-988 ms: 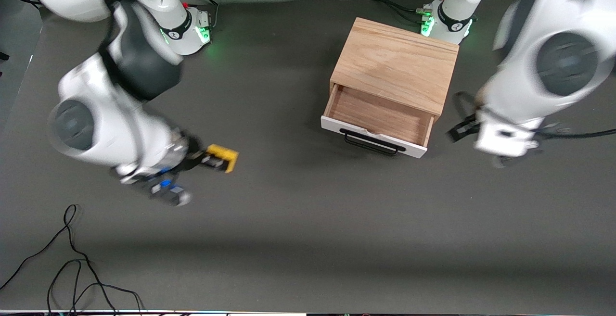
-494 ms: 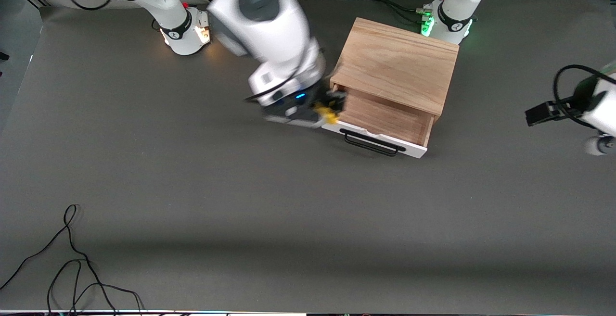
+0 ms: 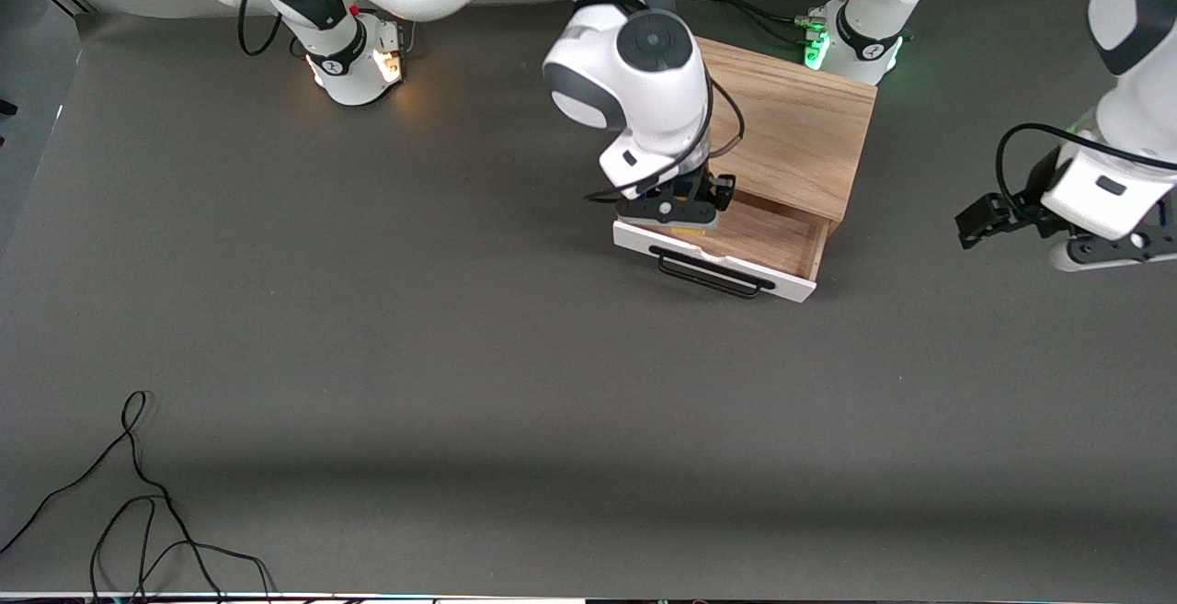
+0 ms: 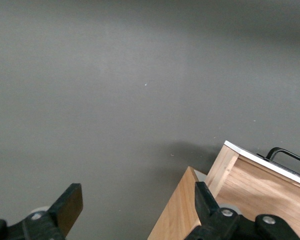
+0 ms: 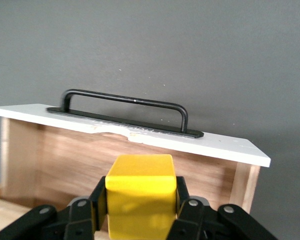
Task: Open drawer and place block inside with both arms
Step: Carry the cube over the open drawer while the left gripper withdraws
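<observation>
Drawer open on dark grey table; right jaws clamp block above it, left jaws apart.

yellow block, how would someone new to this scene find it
Find the light wooden cabinet near the robot bases; its white-fronted drawer with a black bar handle stands pulled open. Over that drawer hangs the right hand, shut on the block. It is the only bright yellow thing here, a small cube.

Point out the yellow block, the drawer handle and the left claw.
yellow block [image 5: 140,172]: right wrist view, front face.
drawer handle [image 5: 125,100]: right wrist view, middle of the bar.
left claw [image 4: 137,207]: left wrist view, midway between fingertips.
</observation>
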Robot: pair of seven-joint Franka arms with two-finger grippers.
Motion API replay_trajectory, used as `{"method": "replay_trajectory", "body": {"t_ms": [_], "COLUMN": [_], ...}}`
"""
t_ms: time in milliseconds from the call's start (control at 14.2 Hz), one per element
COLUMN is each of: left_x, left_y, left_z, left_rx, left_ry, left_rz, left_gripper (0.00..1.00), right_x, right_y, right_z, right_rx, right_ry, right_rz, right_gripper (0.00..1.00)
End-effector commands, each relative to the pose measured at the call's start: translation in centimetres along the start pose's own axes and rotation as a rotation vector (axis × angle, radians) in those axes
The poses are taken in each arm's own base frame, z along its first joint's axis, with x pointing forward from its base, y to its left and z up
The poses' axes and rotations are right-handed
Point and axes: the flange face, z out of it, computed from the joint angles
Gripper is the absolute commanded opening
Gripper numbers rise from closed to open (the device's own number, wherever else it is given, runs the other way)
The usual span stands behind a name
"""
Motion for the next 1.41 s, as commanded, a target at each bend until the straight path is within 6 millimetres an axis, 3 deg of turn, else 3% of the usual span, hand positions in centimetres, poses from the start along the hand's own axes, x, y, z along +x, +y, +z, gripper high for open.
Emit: {"method": "replay_trajectory", "body": {"t_ms": [0,353,706,918,988,1059,1271,1341], "left_x": [-0.7,-0.5,-0.2,0.4,0.3,0.3,0.3,0.1], "left_y": [-0.4,0.5,0.5,0.6,0.6,0.6,0.8,1.0], "left_z": [-2.5,-7.3,-7.0,-7.4,-7.3,-7.3,-7.3,-7.3], "left_rx": [-0.02,-0.015,-0.008,-0.012,-0.012,-0.012,-0.011,-0.01], "left_ry": [0.034,-0.029,-0.048,-0.04,-0.045,-0.045,-0.046,-0.051], "left_rz": [0.009,0.063,0.064,0.053,0.053,0.056,0.058,0.061], "left_gripper": [1.0,1.0,1.0,1.0,1.0,1.0,1.0,1.0], "right_x": [-0.7,-1.8,-2.2,-2.3,-2.3,-2.2,-2.2,-2.1], "right_y": [-0.4,-0.4,0.2,0.1,0.1,0.1,0.0,-0.1], "right_z": [0.9,2.3,5.4,5.8,6.1,6.4,6.7,6.7], "right_rx": [-0.014,-0.037,-0.089,-0.086,-0.084,-0.085,-0.068,-0.064], "right_ry": [0.017,0.005,0.017,0.014,0.013,0.011,0.014,0.018], "right_rz": [0.014,0.027,0.021,0.037,0.042,0.06,0.075,0.072], "right_gripper": [0.08,0.08,0.1,0.13,0.19,0.2,0.39,0.71]}}
